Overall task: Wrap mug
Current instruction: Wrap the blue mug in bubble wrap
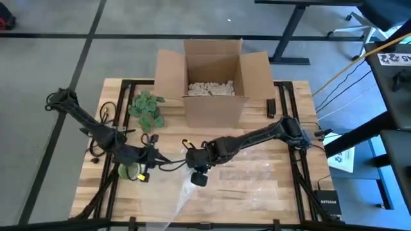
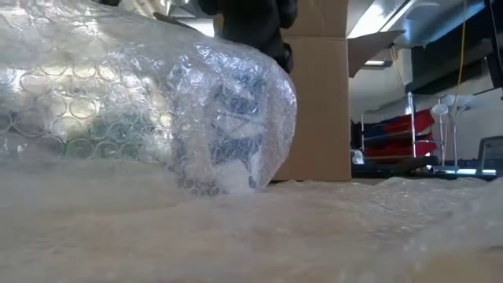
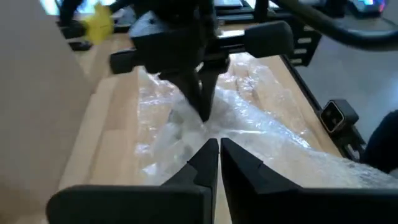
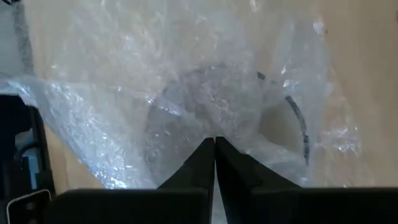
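Note:
The mug (image 4: 211, 109) lies under clear bubble wrap (image 1: 244, 176) near the table's front middle; its round body and handle (image 4: 300, 127) show through the film. In the low view it is a wrapped bundle (image 2: 224, 130) resting on the spread sheet. My right gripper (image 1: 196, 174) stands over the bundle, pointing down, shut on the wrap. My left gripper (image 1: 156, 158) comes in from the table's left, shut, its tips (image 3: 217, 144) at a gathered part of the wrap just beside the right gripper's fingers (image 3: 200, 99). My left gripper pinches a gathered bit of the bubble wrap (image 3: 210, 132) between its two fingertips, coming about level from the table's left. How many layers it has, I cannot tell. The wrap spreads away from the tips over the table. My right gripper pinches the bubble wrap (image 4: 214, 134) between its two fingers, right over the mug, from above and pointing down. The film is bunched at the tips; one layer or several, I cannot tell. The wrapped mug stays down on the sheet.
An open cardboard box (image 1: 215, 83) with packing peanuts stands at the table's far middle. A green plant (image 1: 146, 108) lies to its left, a yellow-green thing (image 1: 131, 172) near the left arm, and a small black item (image 1: 271, 107) to the box's right.

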Available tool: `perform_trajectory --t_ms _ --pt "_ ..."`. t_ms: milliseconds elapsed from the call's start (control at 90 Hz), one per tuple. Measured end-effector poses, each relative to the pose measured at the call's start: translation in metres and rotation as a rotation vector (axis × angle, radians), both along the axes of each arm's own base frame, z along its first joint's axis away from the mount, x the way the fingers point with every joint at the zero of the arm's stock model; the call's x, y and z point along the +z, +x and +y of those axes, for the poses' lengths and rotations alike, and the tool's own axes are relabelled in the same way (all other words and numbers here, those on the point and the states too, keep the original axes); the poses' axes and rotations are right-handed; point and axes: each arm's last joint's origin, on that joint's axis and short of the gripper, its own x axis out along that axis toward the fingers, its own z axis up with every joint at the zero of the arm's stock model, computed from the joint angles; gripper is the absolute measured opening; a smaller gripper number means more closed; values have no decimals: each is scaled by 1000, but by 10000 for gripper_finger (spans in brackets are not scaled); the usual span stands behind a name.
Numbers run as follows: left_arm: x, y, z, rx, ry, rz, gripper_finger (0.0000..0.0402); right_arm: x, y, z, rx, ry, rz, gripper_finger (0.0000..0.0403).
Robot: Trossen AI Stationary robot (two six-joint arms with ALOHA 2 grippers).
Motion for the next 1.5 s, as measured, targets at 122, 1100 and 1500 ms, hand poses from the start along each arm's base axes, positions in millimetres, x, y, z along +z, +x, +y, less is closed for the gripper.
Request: perform_trajectory --t_ms 122,1100,1500 --pt "-12 -7 4 7 -44 -49 0 0 1 -3 -4 11 -1 0" --pt "-39 -10 11 76 -133 -67 0 -36 7 -23 12 106 194 0" --pt "-62 16 18 72 -228 75 0 -10 16 -26 42 38 118 0"
